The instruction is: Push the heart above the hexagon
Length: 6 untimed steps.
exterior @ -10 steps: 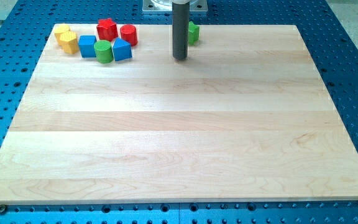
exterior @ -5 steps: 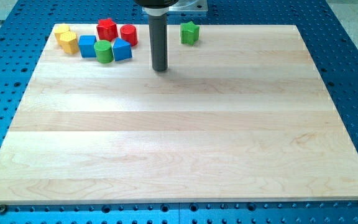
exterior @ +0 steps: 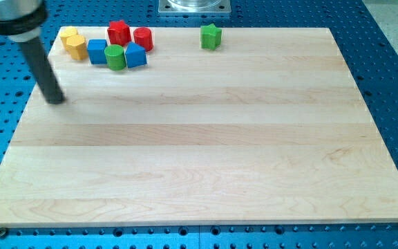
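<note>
A blue table [exterior: 392, 83] full of little holes lay under everything. On it sat a big pale wooden board [exterior: 206, 152], and most of the board was bare.

A dark rod leaned in from the view's top left. My tip [exterior: 56, 101] rested on the board near its left edge. The rod had nothing to open or shut; it was a bare stick, and it touched no block.

All the blocks sat along the board's top edge. A green star [exterior: 211, 36] stood alone, well apart from the others. The rest were bunched near the top left corner: a red block [exterior: 119, 32] whose shape I could not make out, a red cylinder [exterior: 142, 38], a blue cube [exterior: 97, 50], another blue block [exterior: 135, 55] and a green cylinder [exterior: 115, 57].

At the far left of the bunch two yellow blocks touched each other. The one nearer the corner looked like the yellow heart [exterior: 68, 36]. The one just below and right of it looked like the yellow hexagon [exterior: 79, 48]. They were small, so I was not sure which was which.

Both yellow blocks lay toward the view's top from my tip, and a bit to the right. The hexagon was nearer my tip, between it and the heart. I think the tip would need to go around the hexagon to get at the heart.
</note>
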{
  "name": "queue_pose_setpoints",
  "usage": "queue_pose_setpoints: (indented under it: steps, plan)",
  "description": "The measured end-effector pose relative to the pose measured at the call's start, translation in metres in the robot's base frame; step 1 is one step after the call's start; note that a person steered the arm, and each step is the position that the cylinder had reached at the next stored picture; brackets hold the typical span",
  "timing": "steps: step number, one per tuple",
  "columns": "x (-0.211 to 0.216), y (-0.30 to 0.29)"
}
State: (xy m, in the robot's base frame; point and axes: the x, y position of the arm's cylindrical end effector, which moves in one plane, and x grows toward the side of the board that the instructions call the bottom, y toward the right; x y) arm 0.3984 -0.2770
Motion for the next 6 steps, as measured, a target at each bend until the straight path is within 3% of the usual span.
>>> queue_pose_setpoints:
  steps: [1,4,6]
  plan:
    - [0.0,-0.028]
    - [-0.102,-0.016]
    - [-0.142,-0.008]
